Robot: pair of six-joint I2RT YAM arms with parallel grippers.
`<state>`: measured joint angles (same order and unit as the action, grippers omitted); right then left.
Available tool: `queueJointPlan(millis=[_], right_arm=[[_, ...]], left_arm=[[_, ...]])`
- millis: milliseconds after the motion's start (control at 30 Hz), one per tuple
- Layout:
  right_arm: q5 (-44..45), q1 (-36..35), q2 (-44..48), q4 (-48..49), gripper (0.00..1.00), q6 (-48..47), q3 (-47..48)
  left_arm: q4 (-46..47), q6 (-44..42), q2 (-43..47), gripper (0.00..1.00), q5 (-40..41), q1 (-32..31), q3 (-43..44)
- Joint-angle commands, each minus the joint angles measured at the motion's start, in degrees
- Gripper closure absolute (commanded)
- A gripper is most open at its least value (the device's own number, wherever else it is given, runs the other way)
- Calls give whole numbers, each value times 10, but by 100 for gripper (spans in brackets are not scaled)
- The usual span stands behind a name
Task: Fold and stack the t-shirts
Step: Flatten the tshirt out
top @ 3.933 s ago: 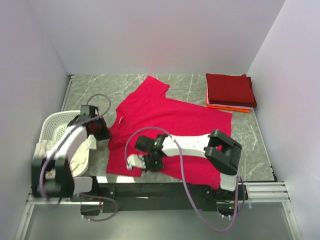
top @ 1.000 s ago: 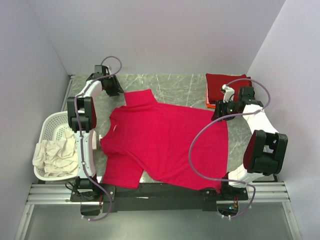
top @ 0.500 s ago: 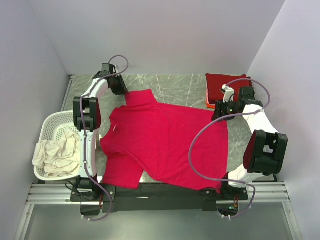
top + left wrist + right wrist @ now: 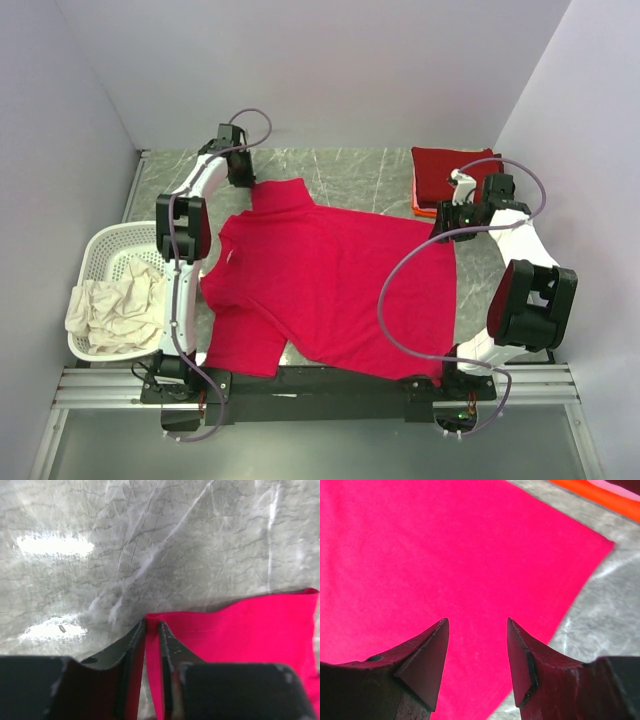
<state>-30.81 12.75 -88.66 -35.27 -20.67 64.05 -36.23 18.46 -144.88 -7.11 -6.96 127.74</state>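
Note:
The large crimson-red t-shirt (image 4: 330,280) lies spread flat on the table, collar to the left. My left gripper (image 4: 248,182) is at the far left and is shut on the edge of the shirt's far sleeve (image 4: 240,625), which shows pinched between its fingers in the left wrist view (image 4: 151,626). My right gripper (image 4: 441,216) is open just above the shirt's far right hem corner (image 4: 590,545), with red cloth under it in the right wrist view (image 4: 477,622). A folded dark maroon shirt (image 4: 455,175) lies on a folded orange one (image 4: 428,211) at the back right.
A white slotted laundry basket (image 4: 100,250) stands at the left edge with cream-white cloth (image 4: 115,305) hanging over its front. Walls close in the table at the left, back and right. Bare grey marble (image 4: 370,170) shows behind the shirt.
The shirt went from lying crumpled and slanted to spread flat, with both arms now at its far side. In the last second my left gripper shifted right along the back, at the sleeve.

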Motion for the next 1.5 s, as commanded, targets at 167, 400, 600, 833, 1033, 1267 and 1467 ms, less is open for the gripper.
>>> queueJointPlan(millis=[167,400,600,833,1033,1267,1467], right_arm=[[16,19,2,9,43,12,20],[22,21,-1,9,43,13,21],[36,29,-19,15,42,11,22],[40,60,-101,-2,42,38,98],[76,71,-170,-4,44,44,134],[51,64,-233,-16,50,46,186],[65,39,-273,-1,50,62,229]], left_arm=[[-62,-61,-38,82,140,-35,5],[-61,-76,-54,98,187,-60,-7],[-26,-58,9,100,128,-39,-32],[52,-23,144,100,57,18,-127],[28,-21,119,100,23,23,-92],[29,-22,118,100,7,23,-92],[30,-23,122,100,-1,22,-99]])
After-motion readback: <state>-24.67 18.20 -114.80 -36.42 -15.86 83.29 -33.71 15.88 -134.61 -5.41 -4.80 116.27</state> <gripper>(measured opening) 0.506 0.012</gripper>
